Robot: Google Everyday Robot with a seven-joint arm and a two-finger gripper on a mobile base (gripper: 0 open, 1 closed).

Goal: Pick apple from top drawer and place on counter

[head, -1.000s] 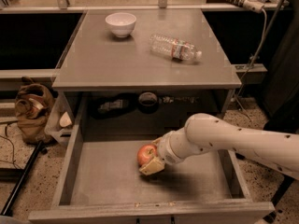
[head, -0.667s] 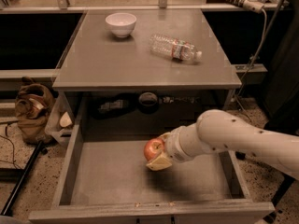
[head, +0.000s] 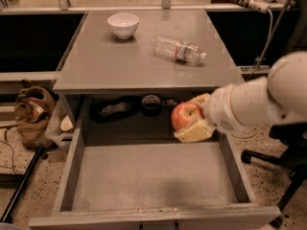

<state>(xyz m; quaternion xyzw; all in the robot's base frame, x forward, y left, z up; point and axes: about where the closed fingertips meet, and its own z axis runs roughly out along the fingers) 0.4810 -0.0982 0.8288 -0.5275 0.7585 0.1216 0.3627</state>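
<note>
a brown bag [head: 31, 114] sits on the floor at far left. on the grey worktop [head: 120, 63] a white bowl [head: 123, 24] stands at the back left, and a clear bottle [head: 178, 49] lies on its side to its right. below, the drawer [head: 144, 176] is pulled open. at right the pincer [head: 193, 117] grips the apple [head: 183, 114], holding it above the drawer's back right part, just below the worktop's front edge.
</note>
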